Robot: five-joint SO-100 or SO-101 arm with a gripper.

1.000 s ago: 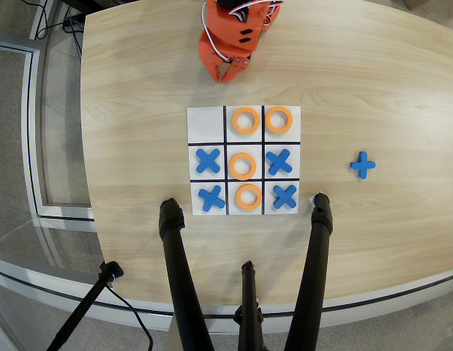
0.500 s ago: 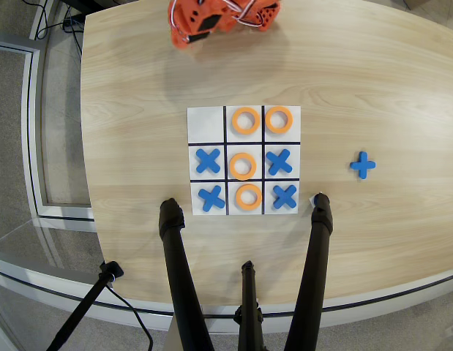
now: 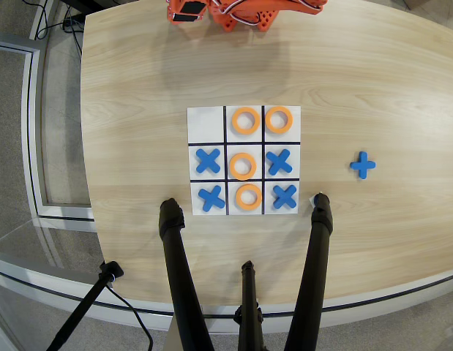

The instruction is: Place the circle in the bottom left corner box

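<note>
Orange arm [image 3: 241, 13] sits tucked at the far edge of the pale wooden counter [image 3: 138, 88] — only part of it shows, so whether the pincer is clenched or released, I cannot tell. Well apart from it, the white black-lined board [image 3: 206, 121] carries four flat orange rings: top middle [image 3: 246, 121], top right [image 3: 278, 120], centre [image 3: 242, 166], bottom middle [image 3: 248, 197]. Bottom left cell [image 3: 211, 198] holds a blue X piece — another blue piece [image 3: 362, 165] lies off to the right.

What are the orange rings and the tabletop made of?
The orange rings look like matte plastic or foam: flat, evenly coloured, no shine; the view cannot settle which. The tabletop looks like light wood or wood-look laminate, with long grain lines and a smooth, slightly satin surface.
</note>
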